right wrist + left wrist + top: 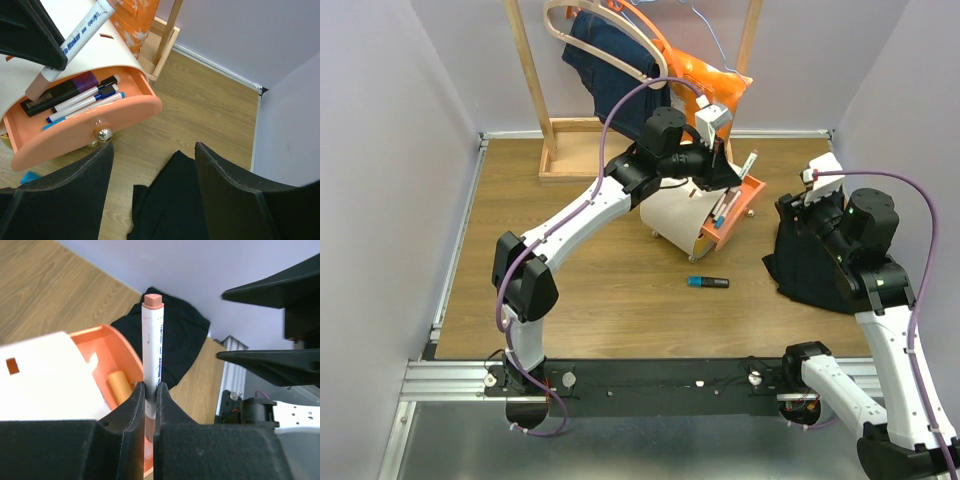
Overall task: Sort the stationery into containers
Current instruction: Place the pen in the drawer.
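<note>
The left gripper (149, 390) has its matte black jaws nearly closed on a white marker (152, 340), a smooth round barrel with blue print and a squarish orange-pink cap. The marker's lower end hangs over the back of the open drawer (85, 140), and I cannot tell whether it touches anything inside. The drawer is glossy orange plastic with a curved front and a small shiny round knob (103, 135). It is pulled out of a cream-white cabinet (675, 210) with a rounded top, standing mid-counter toward the far edge. Inside lie slim pens (82, 100) side by side, white barrels with black and blue caps, next to a thicker black and purple one. A black marker (708, 282) with a blue cap lies flat on the wood-grain counter (600, 300), just on the near-edge side of the cabinet. The right gripper (154, 147) hangs by the right edge, its broad black jaws wide apart with nothing between them, above a crumpled dark cloth (170, 200). A pale wooden rack (535, 90) stands at the far edge.
</note>
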Motion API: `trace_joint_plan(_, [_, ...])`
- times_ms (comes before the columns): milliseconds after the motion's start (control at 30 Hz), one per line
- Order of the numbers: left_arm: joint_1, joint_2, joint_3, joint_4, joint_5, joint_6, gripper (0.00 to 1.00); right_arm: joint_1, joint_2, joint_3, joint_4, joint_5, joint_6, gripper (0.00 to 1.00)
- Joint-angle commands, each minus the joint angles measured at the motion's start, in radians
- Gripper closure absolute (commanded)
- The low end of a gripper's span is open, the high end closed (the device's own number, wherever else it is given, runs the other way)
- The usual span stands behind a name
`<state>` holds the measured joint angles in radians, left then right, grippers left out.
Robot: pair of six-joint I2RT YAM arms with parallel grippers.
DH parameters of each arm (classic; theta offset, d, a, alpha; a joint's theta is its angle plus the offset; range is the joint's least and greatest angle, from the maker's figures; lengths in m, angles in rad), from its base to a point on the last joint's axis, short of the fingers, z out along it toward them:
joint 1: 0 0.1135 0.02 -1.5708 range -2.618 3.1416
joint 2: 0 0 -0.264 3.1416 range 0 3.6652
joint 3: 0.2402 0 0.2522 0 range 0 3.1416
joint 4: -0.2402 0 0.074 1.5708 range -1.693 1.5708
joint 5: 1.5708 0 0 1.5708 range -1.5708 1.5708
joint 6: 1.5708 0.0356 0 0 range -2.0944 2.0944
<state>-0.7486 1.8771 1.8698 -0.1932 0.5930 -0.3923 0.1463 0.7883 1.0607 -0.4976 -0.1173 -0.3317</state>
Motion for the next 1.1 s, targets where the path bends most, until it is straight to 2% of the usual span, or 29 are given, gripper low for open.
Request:
trace_joint_plan(0, [-0.017,0.025,0.02,-0.068,-0.129,0.052,0.98,-0.01,-0.018,-0.027,-0.007,0.013,0.016,0.27])
trace_joint_plan(100, [-0.021,0.031,0.028,-0.084,-0.165,0.066,0.9,-0.01,-0.021,-0.03,-0.007,0.011,0.016,0.27])
trace_joint_plan(133, [-0.021,0.03,0.029,-0.086,-0.174,0.063,0.83,-0.01,-0.023,-0.031,-0.007,0.011,0.014,0.27])
trace_joint_plan(167, [-0.021,0.028,0.031,-0.092,-0.183,0.061,0.65,-0.01,-0.024,-0.031,-0.01,0.01,0.014,0.27])
trace_joint_plan(200, [-0.023,0.027,0.031,-0.095,-0.191,0.063,0.59,-0.01,-0.024,-0.033,-0.012,0.01,0.011,0.27])
trace_joint_plan(267, [-0.024,0.021,0.034,-0.1,-0.2,0.064,0.48,-0.01,-0.027,-0.034,-0.015,0.007,0.011,0.27])
trace_joint_plan(367, [-0.026,0.001,0.037,-0.098,-0.19,0.07,0.4,-0.01,-0.026,-0.033,-0.025,-0.007,0.008,0.26])
trace_joint_plan(467, [-0.026,-0.03,0.051,-0.095,-0.188,0.076,0.36,-0.01,-0.023,-0.024,-0.079,-0.086,-0.018,0.25])
trace_joint_plan(633, [-0.009,-0.117,0.088,-0.118,-0.202,0.119,0.3,-0.01,0.022,-0.021,-0.324,-0.459,-0.283,0.24])
trace_joint_plan(733, [0.057,-0.209,0.06,-0.137,-0.217,0.141,0.26,-0.011,0.017,-0.082,-0.416,-0.551,-0.476,0.25])
trace_joint_plan(867, [0.172,-0.355,-0.043,-0.166,-0.228,0.197,0.23,-0.01,-0.036,-0.249,-0.359,-0.578,-0.651,0.25])
trace_joint_plan(1000, [0.259,-0.443,-0.135,-0.215,-0.262,0.305,0.21,-0.01,-0.053,-0.39,-0.361,-0.648,-0.965,0.28])
trace_joint_plan(1067, [0.287,-0.484,-0.164,-0.226,-0.3,0.331,0.2,-0.01,-0.067,-0.459,-0.287,-0.676,-0.994,0.29])
